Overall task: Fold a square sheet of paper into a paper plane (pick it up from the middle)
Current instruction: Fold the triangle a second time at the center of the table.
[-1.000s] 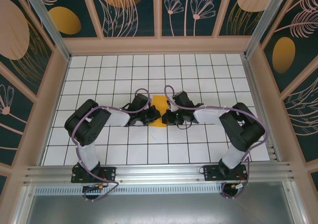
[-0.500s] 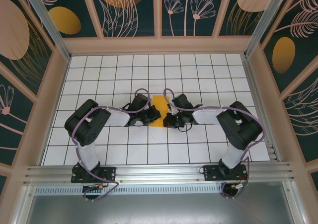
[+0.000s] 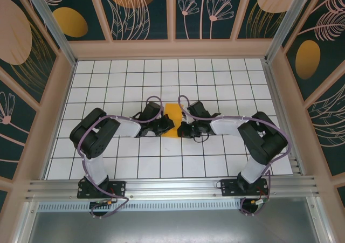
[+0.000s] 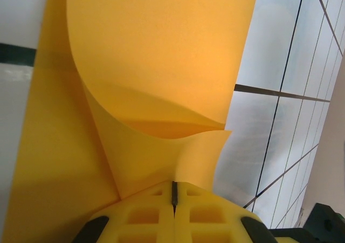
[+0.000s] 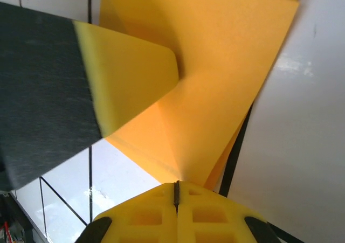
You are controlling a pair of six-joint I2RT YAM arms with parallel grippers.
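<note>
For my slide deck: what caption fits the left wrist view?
Left gripper shut on the curled orange-yellow sheet of paper above the white grid table.

From above, you get just a narrow strip of the thin orange-yellow square sheet of paper (image 3: 172, 115). Its two sides lie hidden under the left gripper (image 3: 164, 125) and the right gripper (image 3: 182, 127), and the pinch points are too small to make out. On the left wrist camera, the sheet runs off the top and bottom edges beyond the yellow fingers (image 4: 145, 216), whose bases are cut off below. On the right wrist camera, a blurred black-and-yellow slab (image 5: 81, 87) ahead-left of the fingers (image 5: 148, 216) covers part of the sheet, which leaves the frame at the top.
</note>
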